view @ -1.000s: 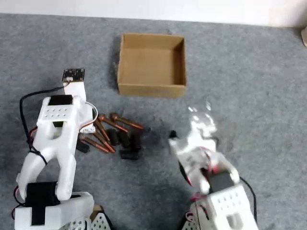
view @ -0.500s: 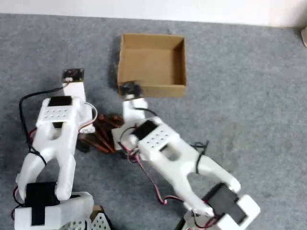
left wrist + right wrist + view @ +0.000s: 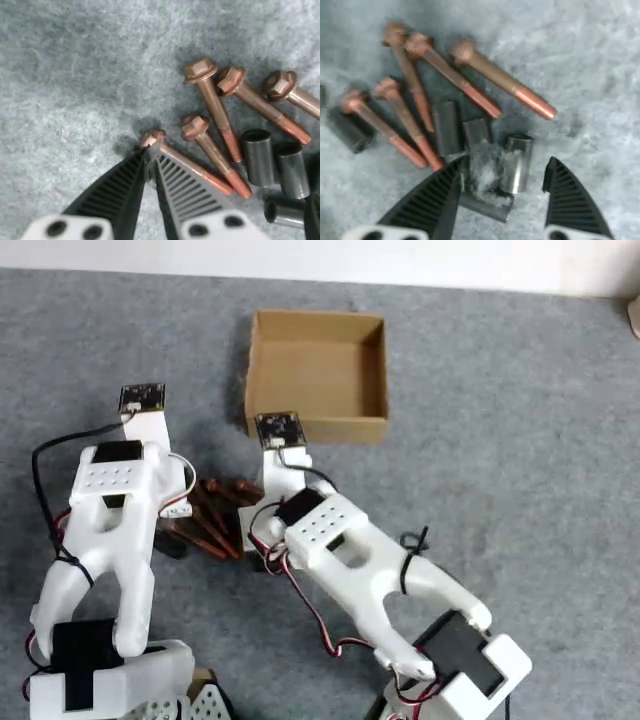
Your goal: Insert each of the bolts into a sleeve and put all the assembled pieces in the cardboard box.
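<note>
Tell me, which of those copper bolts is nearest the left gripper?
The bolt whose head lies right at the left gripper's tips; the other four lie farther off.

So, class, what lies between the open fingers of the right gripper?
The right wrist view shows two sleeves between the fingers of the right gripper: a shiny sleeve and a dark sleeve, both lying on the carpet.

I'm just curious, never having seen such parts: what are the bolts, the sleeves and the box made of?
Bolts: metal with a copper-coloured finish, slightly shiny, threaded near the tips. Sleeves: dark grey tubes with a dull gleam, probably steel. Cardboard box: plain matte brown cardboard.
</note>
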Robot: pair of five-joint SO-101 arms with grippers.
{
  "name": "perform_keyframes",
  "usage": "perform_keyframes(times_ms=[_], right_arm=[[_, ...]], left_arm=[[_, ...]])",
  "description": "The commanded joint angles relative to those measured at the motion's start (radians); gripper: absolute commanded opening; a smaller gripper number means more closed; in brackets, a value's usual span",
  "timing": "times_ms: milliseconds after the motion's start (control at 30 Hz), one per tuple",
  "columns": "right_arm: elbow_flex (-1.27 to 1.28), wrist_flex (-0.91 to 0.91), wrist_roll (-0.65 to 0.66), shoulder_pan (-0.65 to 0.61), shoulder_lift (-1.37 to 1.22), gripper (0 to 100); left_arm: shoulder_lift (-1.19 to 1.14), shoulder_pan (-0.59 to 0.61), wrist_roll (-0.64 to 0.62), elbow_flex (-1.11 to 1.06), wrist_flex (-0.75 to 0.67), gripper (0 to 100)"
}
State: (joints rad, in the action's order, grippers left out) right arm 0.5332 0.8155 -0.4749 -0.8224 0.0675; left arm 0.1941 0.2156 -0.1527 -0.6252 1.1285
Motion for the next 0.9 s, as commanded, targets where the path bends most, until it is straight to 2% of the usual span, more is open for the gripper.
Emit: perform_keyframes(times_ms=[0,333,500,667,867], right_arm=[[0.001,-0.025,-0.012,0.025,0.007,22.6],[0.025,-0.033,-0.014,0.041,0.005,22.6],[0.111,-0.173,-0.015,0.041,0.005,22.4],[0.142,-0.18,-0.115,0.041,0.005,22.4],[0.142,-0.182,-0.126,0.041,0.004,22.4]], left_arm=[[0.036,0.013,0.005,0.005,-0.015,1],[0.03,0.008,0.005,0.01,-0.017,1],[0.03,0.008,0.005,0.01,-0.017,1],[0.03,0.008,0.005,0.008,-0.017,1],[0.03,0.008,0.005,0.007,-0.017,1]])
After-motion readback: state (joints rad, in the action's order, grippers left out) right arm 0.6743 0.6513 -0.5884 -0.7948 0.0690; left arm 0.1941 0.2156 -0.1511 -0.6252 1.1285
